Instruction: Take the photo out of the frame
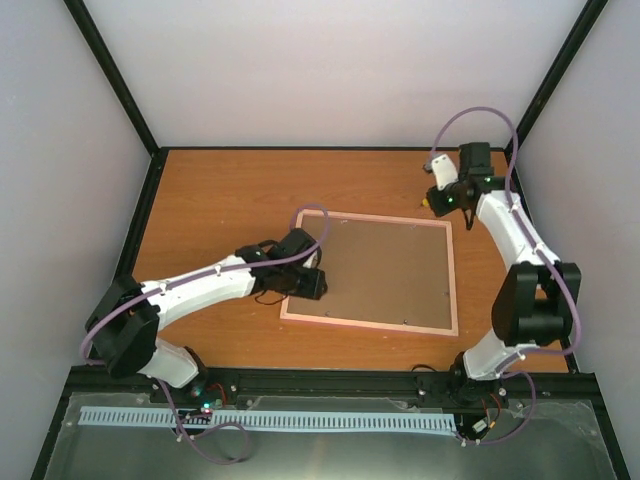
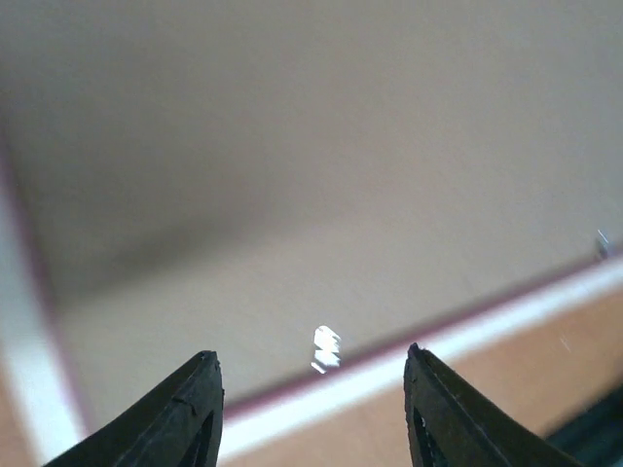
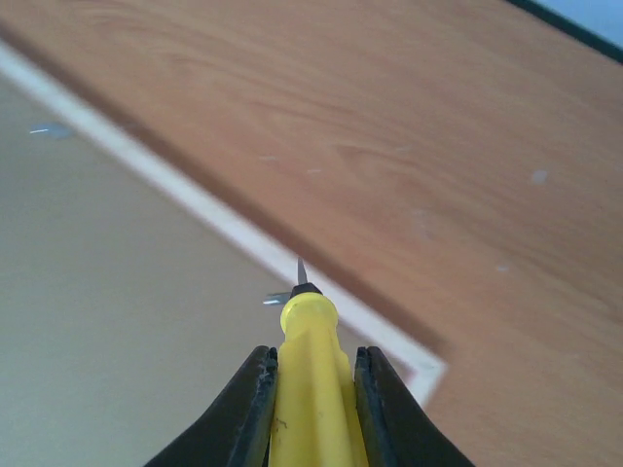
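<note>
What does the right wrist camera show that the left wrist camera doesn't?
Only right wrist: the right hand gripping a yellow tool, its metal tip near a corner of the frame. Only left wrist: the left hand, open and empty. Both: the board with metal tabs, the frame's pale edge, the table.

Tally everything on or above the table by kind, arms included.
Robot arms: 2 (left arm, right arm)
Picture frame: 1
Yellow-handled screwdriver: 1
Total: 4
</note>
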`<state>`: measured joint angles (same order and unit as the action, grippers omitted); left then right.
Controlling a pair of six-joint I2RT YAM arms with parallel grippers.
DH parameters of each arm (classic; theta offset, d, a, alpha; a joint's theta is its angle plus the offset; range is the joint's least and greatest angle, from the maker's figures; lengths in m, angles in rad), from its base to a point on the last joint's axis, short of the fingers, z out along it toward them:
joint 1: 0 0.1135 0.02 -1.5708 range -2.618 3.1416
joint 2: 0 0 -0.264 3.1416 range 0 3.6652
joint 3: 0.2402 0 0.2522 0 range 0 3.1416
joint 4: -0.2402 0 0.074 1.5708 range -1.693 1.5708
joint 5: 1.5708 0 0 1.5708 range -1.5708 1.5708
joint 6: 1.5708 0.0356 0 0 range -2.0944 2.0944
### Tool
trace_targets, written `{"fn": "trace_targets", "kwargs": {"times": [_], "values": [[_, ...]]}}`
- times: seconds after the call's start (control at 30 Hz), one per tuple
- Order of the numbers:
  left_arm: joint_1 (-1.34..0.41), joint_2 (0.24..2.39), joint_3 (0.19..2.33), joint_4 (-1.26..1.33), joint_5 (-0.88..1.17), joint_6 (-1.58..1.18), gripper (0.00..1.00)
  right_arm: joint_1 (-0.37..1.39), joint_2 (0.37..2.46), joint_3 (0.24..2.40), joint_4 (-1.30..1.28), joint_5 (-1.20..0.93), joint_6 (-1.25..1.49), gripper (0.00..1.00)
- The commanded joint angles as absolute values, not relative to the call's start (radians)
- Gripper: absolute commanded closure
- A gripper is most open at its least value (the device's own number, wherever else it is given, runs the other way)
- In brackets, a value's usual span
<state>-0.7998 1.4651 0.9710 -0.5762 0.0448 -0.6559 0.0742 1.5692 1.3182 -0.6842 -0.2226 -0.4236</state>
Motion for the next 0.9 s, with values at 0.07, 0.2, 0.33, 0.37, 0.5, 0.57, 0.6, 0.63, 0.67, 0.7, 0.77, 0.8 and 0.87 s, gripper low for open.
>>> {"fn": "trace_targets", "kwargs": {"times": [0.07,0.2,0.33,0.37,0.5,0.57,0.6,0.63,0.67,0.7,0.77,0.8,0.87], "values": [[-0.924,1.482,0.918,-0.571,0.371,-0.702,0.48,-0.066,1.763,1.492,-0.648,-0.182,-0.531,0.97],[-0.962,1.518,0.884,-0.51,0.518,-0.668,0.49,-0.113,1.835,1.527,-0.646,-0.163,-0.581,0.97],[-0.965,1.539,0.86,-0.458,0.58,-0.667,0.48,-0.138,1.863,1.514,-0.648,-0.167,-0.627,0.97],[-0.965,1.552,0.863,-0.461,0.587,-0.661,0.48,-0.142,1.865,1.505,-0.65,-0.176,-0.643,0.97],[-0.963,1.624,0.877,-0.499,0.544,-0.658,0.47,-0.143,1.864,1.464,-0.664,-0.213,-0.683,0.97],[-0.954,1.645,0.887,-0.52,0.485,-0.677,0.44,-0.144,1.859,1.448,-0.68,-0.235,-0.699,0.97],[-0.946,1.653,0.891,-0.523,0.468,-0.684,0.44,-0.144,1.857,1.438,-0.686,-0.242,-0.708,0.97],[-0.937,1.658,0.895,-0.527,0.444,-0.695,0.44,-0.143,1.854,1.429,-0.692,-0.245,-0.717,0.97],[-0.926,1.658,0.894,-0.525,0.429,-0.704,0.44,-0.143,1.85,1.421,-0.697,-0.245,-0.728,0.97],[-0.907,1.656,0.891,-0.52,0.42,-0.712,0.44,-0.144,1.842,1.411,-0.702,-0.241,-0.736,0.97],[-0.878,1.646,0.883,-0.501,0.402,-0.723,0.43,-0.144,1.825,1.387,-0.703,-0.224,-0.743,0.97],[-0.849,1.639,0.877,-0.492,0.394,-0.731,0.43,-0.143,1.813,1.372,-0.705,-0.219,-0.748,0.97],[-0.801,1.626,0.869,-0.477,0.379,-0.743,0.43,-0.144,1.781,1.336,-0.713,-0.22,-0.758,0.97]]}}
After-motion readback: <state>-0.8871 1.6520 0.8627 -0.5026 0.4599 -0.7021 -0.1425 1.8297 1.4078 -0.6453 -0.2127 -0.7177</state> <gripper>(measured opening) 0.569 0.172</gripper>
